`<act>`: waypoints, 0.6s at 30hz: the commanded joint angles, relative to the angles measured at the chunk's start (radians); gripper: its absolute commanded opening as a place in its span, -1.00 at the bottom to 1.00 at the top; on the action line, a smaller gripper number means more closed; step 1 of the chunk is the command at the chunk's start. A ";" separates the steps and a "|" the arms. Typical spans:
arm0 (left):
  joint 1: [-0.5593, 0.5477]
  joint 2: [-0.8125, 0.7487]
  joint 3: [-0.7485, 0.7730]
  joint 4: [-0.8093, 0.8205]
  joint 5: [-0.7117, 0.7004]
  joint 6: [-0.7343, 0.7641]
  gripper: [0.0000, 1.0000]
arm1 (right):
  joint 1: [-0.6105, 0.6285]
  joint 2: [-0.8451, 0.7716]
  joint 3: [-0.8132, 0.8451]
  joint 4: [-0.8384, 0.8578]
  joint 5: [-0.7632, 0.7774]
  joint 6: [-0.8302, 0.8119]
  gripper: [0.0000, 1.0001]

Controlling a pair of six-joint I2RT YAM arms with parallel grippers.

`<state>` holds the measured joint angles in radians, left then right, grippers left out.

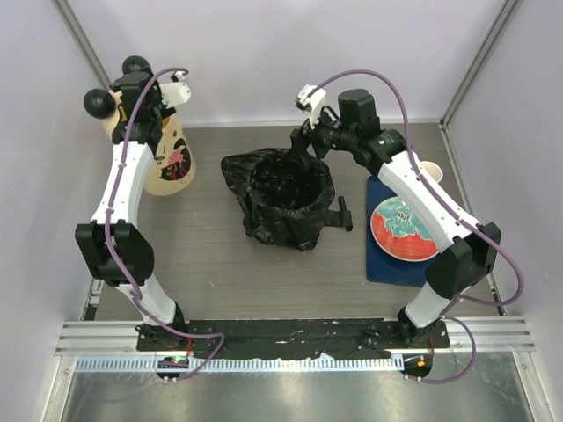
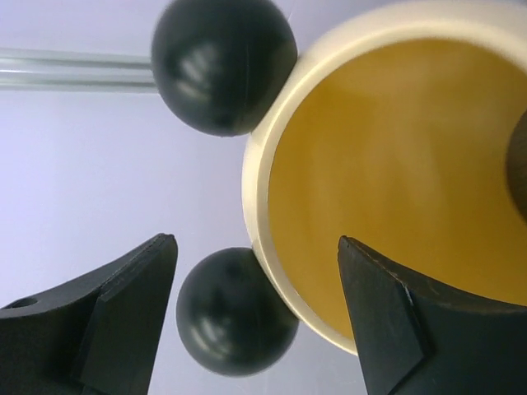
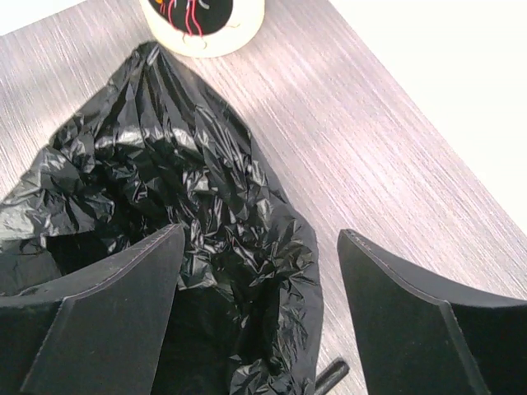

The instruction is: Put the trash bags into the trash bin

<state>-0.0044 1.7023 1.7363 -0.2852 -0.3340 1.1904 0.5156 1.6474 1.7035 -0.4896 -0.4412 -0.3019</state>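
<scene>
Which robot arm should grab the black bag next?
The right one, I'd say. The right gripper is open and hangs just above the trash bag. The left gripper, also open, is over at the rim of the trash bin, well away from the bag.

Pale lilac walls enclose a grey wood-grain tabletop, evenly lit

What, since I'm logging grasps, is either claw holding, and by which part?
Nothing is held. The left claw hangs open over the rim of the bin; the right claw hangs open above the bag.
</scene>
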 commanded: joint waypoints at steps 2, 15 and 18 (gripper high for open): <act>0.050 0.082 0.051 0.090 -0.074 0.171 0.65 | -0.009 -0.060 0.013 0.089 -0.056 0.075 0.64; 0.047 0.099 0.060 0.265 0.006 0.248 -0.81 | -0.020 -0.118 -0.044 0.097 -0.022 0.038 0.62; 0.043 0.063 0.065 0.317 0.070 0.253 -0.97 | -0.025 -0.124 -0.047 0.102 0.001 0.033 0.62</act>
<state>0.0471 1.8297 1.7630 -0.0788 -0.3408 1.4162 0.4995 1.5768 1.6566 -0.4400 -0.4694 -0.2573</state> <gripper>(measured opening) 0.065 0.812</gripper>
